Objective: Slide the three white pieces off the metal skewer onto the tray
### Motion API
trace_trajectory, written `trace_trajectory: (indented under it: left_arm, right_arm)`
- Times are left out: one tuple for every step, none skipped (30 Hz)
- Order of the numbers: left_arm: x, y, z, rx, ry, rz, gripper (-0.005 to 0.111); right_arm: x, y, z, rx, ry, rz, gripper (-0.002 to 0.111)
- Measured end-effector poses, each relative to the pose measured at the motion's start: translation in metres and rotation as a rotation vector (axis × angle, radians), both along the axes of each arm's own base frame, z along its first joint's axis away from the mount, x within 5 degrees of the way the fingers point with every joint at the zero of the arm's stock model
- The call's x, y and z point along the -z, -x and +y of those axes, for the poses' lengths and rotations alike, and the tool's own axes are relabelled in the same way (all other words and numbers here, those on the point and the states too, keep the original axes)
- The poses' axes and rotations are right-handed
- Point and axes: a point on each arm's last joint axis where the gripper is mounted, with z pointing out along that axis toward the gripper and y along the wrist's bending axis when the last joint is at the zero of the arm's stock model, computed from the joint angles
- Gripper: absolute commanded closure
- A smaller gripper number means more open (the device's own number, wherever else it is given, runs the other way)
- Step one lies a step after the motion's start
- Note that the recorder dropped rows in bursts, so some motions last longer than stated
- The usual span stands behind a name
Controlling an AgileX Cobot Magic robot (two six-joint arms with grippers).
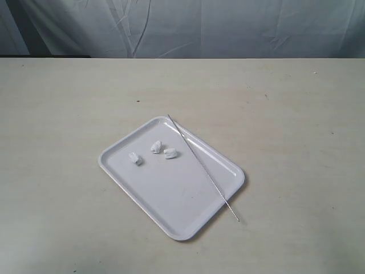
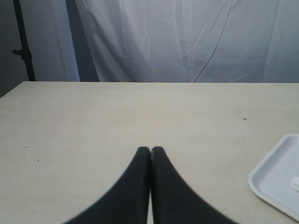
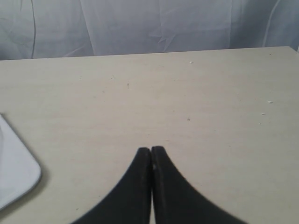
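Up close, left gripper [image 2: 150, 149] and right gripper [image 3: 151, 149]: both pinched together, empty. Frame centre, three white pieces [image 1: 157, 146] sit loose on the tray [image 1: 171, 200], probably soft and light. The bare metal skewer [image 1: 201, 164] crosses its right rim: thin, stiff, likely slippery, best gripped near an end.

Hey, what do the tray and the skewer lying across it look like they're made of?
The tray: likely plastic, smooth white with a soft sheen and moulded rounded rim. The skewer: likely metal, a thin straight silver-grey rod with a faint glint.
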Motion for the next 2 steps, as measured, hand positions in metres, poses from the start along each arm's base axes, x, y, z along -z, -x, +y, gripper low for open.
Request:
trace_trajectory:
  left_arm:
    - [0.0,0.0,0.0,0.0,0.0,0.0,0.107]
    - [0.0,0.0,0.0,0.0,0.0,0.0,0.107]
  right_arm:
    - [0.0,0.0,0.0,0.0,0.0,0.0,0.109]
    - [0.0,0.0,0.0,0.0,0.0,0.0,0.109]
